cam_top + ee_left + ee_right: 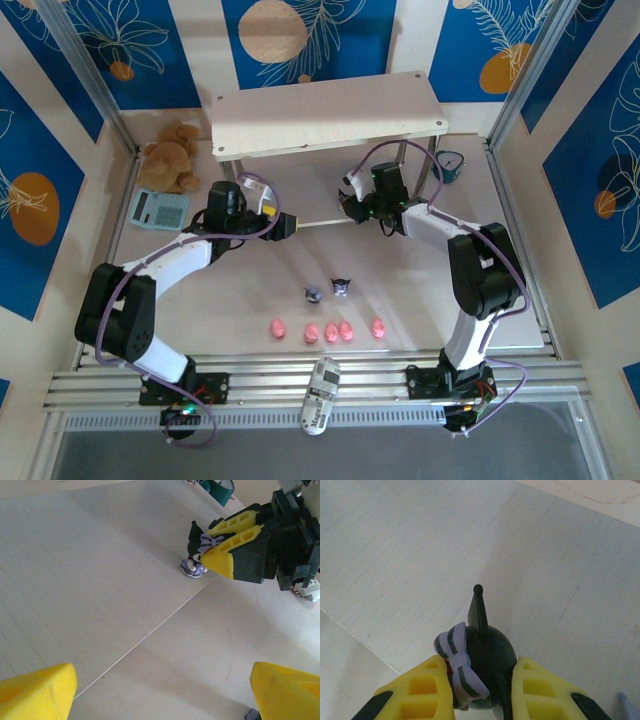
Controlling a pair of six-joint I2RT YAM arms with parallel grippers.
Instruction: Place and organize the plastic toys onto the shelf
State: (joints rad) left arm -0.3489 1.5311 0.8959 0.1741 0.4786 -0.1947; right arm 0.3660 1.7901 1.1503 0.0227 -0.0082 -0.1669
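My right gripper [350, 206] is shut on a dark purple-and-white figurine [487, 650] with a striped bow and a pointed ear. In the left wrist view that figurine [196, 555] stands with its feet at the lower board [90, 570] of the shelf [325, 110], close to the board's front edge. My left gripper [287, 225] is open and empty just in front of that edge, its yellow fingertips [35, 690] wide apart. Two more purple figurines [313, 293] [342, 287] and a row of several pink pigs [331, 331] sit on the table nearer the arm bases.
A brown teddy bear [172, 155] and a teal calculator-like item [158, 208] lie left of the shelf. A small teal clock [452, 165] stands by the shelf's right legs. A white device [321, 395] lies on the front rails.
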